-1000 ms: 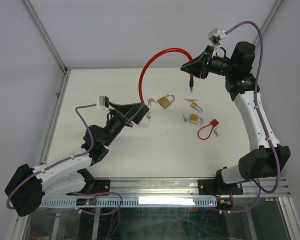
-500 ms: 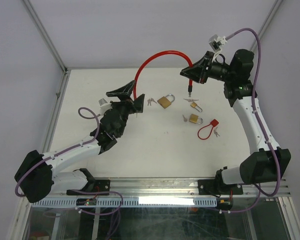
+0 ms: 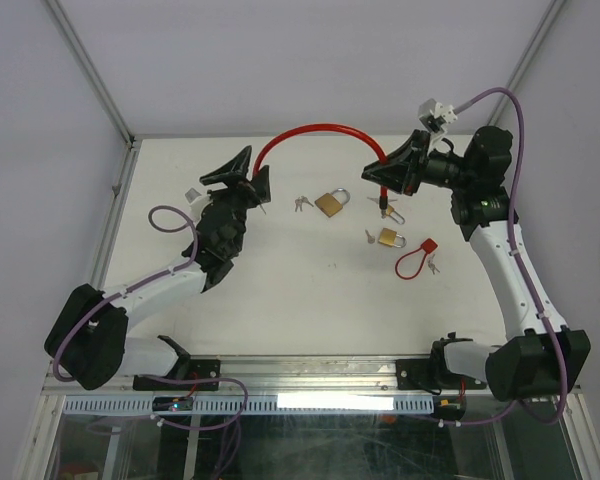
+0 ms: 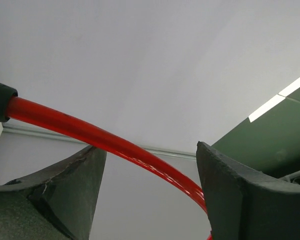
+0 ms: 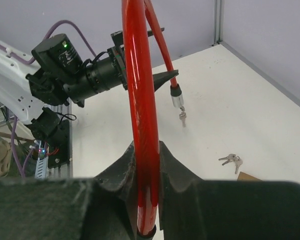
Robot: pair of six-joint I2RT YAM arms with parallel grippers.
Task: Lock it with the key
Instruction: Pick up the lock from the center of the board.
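Red cable lock (image 3: 310, 128) is off the counter (image 3: 310, 300), arching in the air over the far side, around 12 o'clock, spanning between the two claws.

Right claw (image 3: 378, 172) at about 1 o'clock is clamped tight on the cable close to one end. In the right wrist view the red line runs straight up out of the pinched fingers (image 5: 172, 172), with a short stub sticking out below them.

Left claw (image 3: 252, 170) at about 10–11 o'clock is raised with its jaws spread wide. The cable passes between them, not squeezed. In the left wrist view it runs just over the left finger (image 4: 75, 175) and down close to the inner edge of the other one.

The cable's free end has a black collar and a metal tip (image 5: 176, 97), with keys (image 5: 182, 118) dangling from it, just beside the left claw's fingertip.

On the counter:
- Brass padlock (image 3: 330, 203) sits at 12 o'clock with loose keys (image 3: 300, 203) just at its 9 o'clock.
- Small brass padlock (image 3: 388, 237) sits at 3 o'clock.
- Small red cable lock (image 3: 415, 260) sits at 4 o'clock with its own keys touching it.
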